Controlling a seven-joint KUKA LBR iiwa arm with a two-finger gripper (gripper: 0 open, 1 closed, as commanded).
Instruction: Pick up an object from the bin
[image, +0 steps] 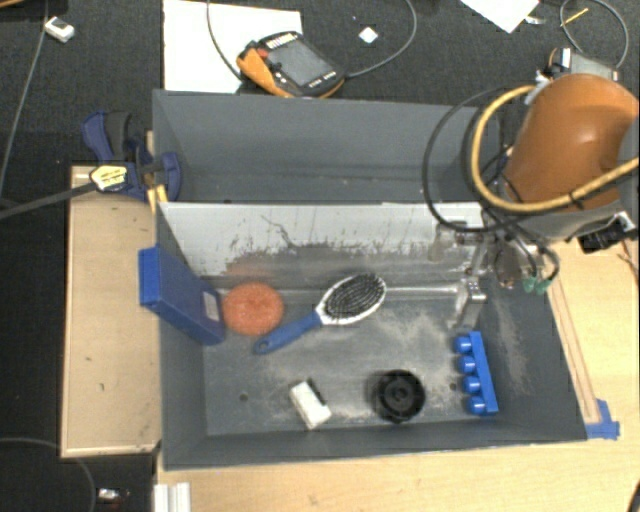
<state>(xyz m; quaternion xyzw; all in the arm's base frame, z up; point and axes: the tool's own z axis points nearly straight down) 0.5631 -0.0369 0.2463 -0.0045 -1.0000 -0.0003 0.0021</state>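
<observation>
The jaws are hanging in the right part of the grey metal bin (300, 140), near the far end of a blue studded plastic brick (476, 373); how far they are gaping I cannot tell.

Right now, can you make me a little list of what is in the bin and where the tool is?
tool: at the right side of the bin, by the far end of the blue brick
middle: hairbrush with a blue handle
left: orange ball beside a blue box
front: white block, black round cap
</observation>
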